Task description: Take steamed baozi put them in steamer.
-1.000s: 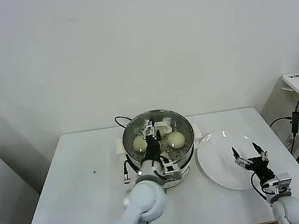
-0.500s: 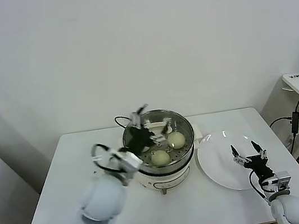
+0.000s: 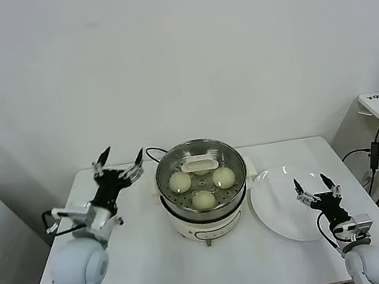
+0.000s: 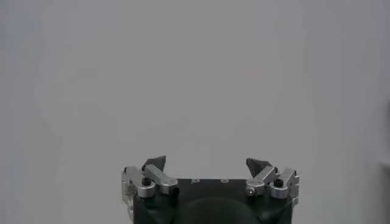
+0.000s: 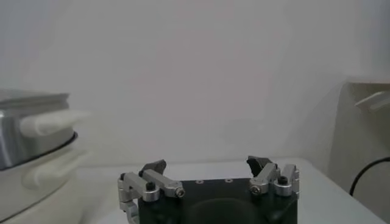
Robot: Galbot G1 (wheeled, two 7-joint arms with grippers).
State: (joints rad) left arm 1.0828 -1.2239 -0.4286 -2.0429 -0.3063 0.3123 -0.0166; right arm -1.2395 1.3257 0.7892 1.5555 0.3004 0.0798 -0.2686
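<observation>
The steamer (image 3: 208,220), a shiny steel pot on a white base with a front knob, stands mid-table. Three cream-white baozi lie on its perforated tray: one on the left (image 3: 179,182), one on the right (image 3: 224,177), one at the front (image 3: 204,199). A fourth baozi is partly in view at the back. My left gripper (image 3: 117,158) is open and empty, raised left of the steamer, fingers pointing level at the wall; its wrist view (image 4: 207,165) shows only wall. My right gripper (image 3: 314,184) is open and empty over the white plate; it also shows in its wrist view (image 5: 208,165).
A flat white plate (image 3: 276,207) lies right of the steamer and holds nothing. A white handle piece (image 3: 199,164) sits on the glass lid over the tray. A black cord (image 3: 151,152) runs behind the pot. The steamer's side (image 5: 27,137) shows in the right wrist view.
My left gripper has left the steamer and swung out to the left, up and open. A third baozi still lies at the front of the tray. The right arm has barely moved.
</observation>
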